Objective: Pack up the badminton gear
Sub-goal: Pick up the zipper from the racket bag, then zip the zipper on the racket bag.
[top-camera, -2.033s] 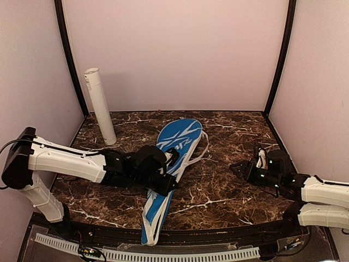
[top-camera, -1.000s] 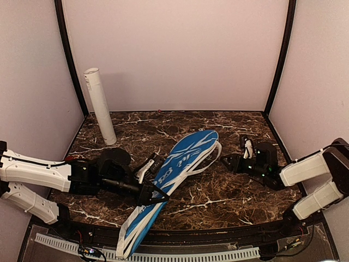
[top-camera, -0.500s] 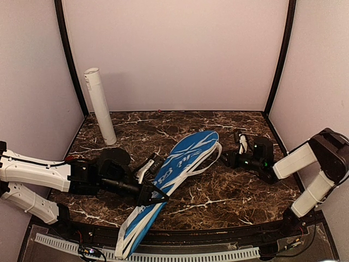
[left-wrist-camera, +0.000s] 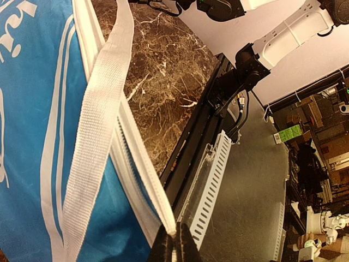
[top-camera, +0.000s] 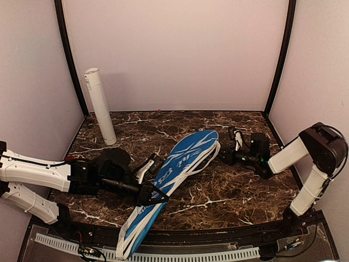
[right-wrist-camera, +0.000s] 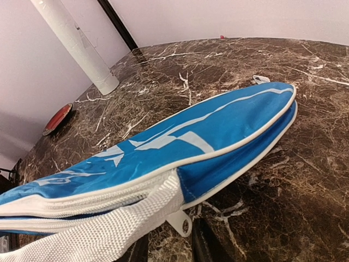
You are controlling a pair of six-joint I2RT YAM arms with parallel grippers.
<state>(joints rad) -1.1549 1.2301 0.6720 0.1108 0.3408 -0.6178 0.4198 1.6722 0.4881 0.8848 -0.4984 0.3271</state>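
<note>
Blue racket-shaped cover with white lettering [top-camera: 185, 155] lies slanted across the brown marble desk [top-camera: 234, 191] seen from up top, with the tall white tube [top-camera: 100, 106] standing back left. Left wrist cam: left pincer [left-wrist-camera: 175, 246] is pinched tight on the cover's white edge. Right wrist cam: right pincer [right-wrist-camera: 169, 248] is spread apart, one finger on either side of the white zipper tab [right-wrist-camera: 184, 222].

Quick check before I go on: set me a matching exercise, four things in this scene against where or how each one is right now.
Things:
1. long white tube
2. blue cover
3. red oval object
4. left gripper

States:
A. shut on the cover's white edge
B. lying flat near the tube's base
C. standing on end, back left
D. lying diagonally, centre of the scene

Pairs: 1-C; 2-D; 3-B; 4-A
</note>
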